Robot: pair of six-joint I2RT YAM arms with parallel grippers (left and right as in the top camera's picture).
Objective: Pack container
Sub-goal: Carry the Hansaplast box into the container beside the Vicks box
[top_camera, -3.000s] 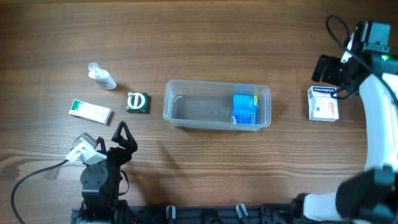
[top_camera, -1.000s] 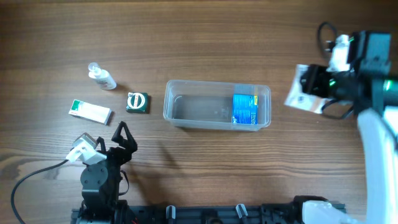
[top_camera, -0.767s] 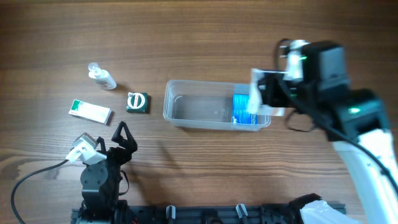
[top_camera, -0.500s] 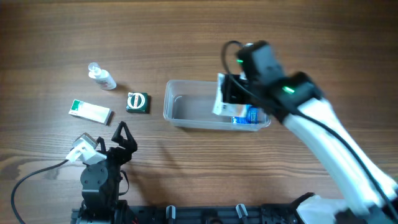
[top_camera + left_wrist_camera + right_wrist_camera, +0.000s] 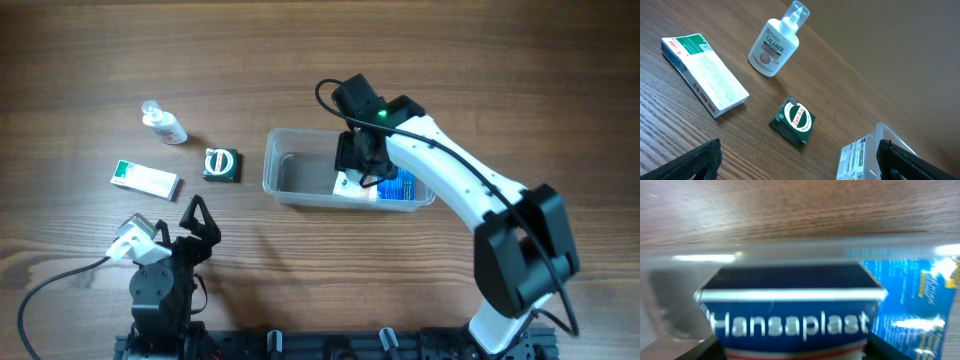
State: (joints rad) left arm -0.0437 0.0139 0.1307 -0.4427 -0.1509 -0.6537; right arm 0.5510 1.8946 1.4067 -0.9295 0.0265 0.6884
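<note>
Holding rectangular carton (image 5: 790,317), clear rounded plastic container (image 5: 298,178)

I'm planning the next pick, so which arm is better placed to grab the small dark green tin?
Probably left. The left claw sits open on the same side as the tin, which shows in its wrist view. The right claw is in the container, gripping the Hansaplast box.

Container (image 5: 300,133): one.
Boxes in the container: two, a Hansaplast box (image 5: 790,322) and a blue box (image 5: 405,188).
Boxes left of the container: two, a green-white box (image 5: 145,179) and a dark green box (image 5: 220,164).
Bottle (image 5: 164,124), left of the container: one.
</note>
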